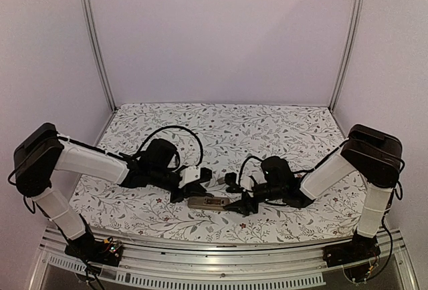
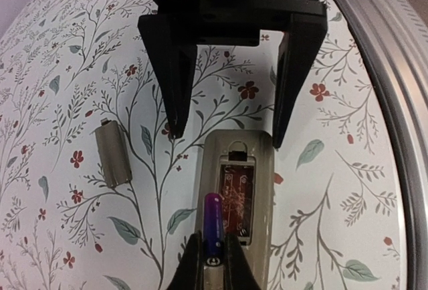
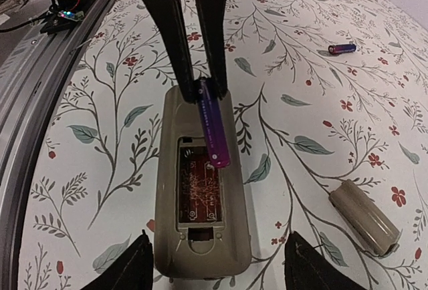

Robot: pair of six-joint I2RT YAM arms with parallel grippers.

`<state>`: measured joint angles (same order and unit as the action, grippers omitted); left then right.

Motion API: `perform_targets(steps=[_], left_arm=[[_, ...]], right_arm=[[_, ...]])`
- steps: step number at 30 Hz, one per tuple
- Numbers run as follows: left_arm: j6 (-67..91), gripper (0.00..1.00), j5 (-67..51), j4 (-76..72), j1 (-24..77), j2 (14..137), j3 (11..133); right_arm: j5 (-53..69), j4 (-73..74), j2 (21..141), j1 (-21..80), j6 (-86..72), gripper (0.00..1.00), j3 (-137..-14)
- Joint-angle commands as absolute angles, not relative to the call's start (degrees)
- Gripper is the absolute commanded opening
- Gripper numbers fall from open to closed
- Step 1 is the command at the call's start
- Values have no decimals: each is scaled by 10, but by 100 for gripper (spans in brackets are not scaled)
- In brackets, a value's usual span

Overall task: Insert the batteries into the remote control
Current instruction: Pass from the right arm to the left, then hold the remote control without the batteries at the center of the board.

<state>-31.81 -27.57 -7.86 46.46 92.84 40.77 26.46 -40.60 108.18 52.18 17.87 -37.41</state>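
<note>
Over the remote control [image 3: 200, 196], left jaws pinch a battery [image 3: 212, 126].

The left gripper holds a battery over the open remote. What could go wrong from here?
The battery is tilted, only its low end near the recess of the remote control; pressed down, it may jam or slip from the left gripper. The right gripper stands open around the remote's end, not clamping it, so a push could slide it.

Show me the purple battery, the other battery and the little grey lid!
purple battery [image 3: 212, 126], right wrist view, the middle of its long side.
other battery [image 3: 342, 49], right wrist view, the middle of its body.
grey lid [image 3: 364, 218], right wrist view, the middle of its rounded top.
</note>
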Motion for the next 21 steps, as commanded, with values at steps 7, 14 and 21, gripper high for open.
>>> perform_targets(steps=[7, 14, 21], left_arm=[[-330, 0, -292, -153, 469, 971, 386], [-364, 0, -319, -155, 472, 970, 373], [-342, 0, -302, -160, 486, 954, 369]], right_arm=[[273, -363, 1109, 528, 196, 59, -391], [283, -356, 1111, 528, 199, 60, -385], [311, -357, 1112, 529, 209, 57, -394]])
